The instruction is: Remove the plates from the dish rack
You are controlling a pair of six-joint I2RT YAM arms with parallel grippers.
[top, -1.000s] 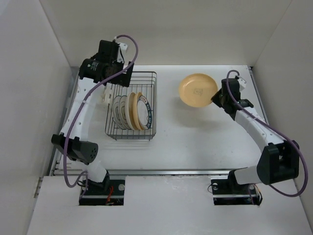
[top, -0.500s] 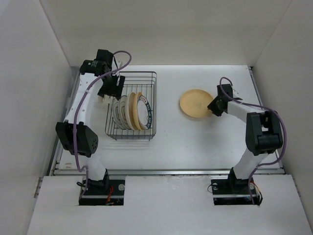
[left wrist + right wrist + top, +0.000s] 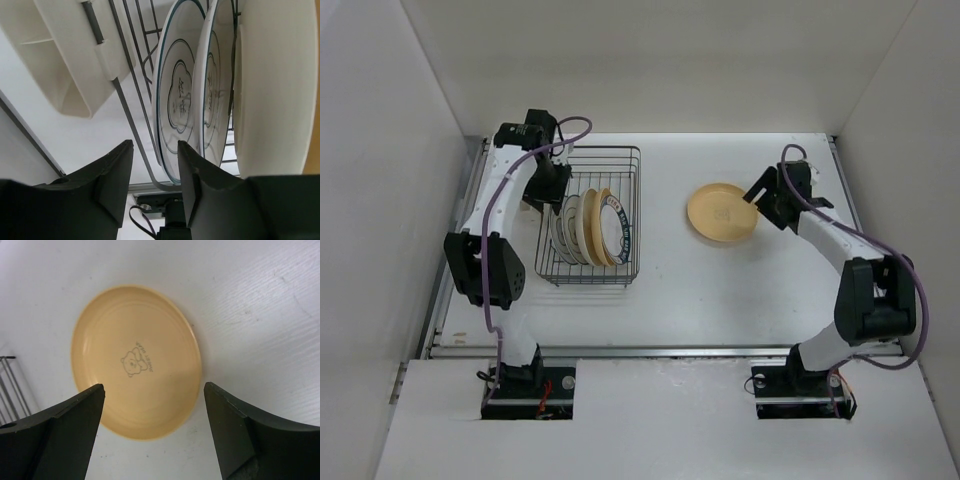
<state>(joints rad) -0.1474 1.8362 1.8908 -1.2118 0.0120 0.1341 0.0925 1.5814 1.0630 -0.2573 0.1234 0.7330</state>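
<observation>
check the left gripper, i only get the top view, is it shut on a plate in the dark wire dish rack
Observer: No, the left wrist view shows the left gripper partly open and closing, with the rim of a plate in the dark wire dish rack in its gap.
Operator: nearest plate
Observer: A round white plate with a thin dark ring, standing on edge.
Operator: right side
Observer: The right gripper is wide open; the round tan-yellow plate lies flat, not touching it.
</observation>
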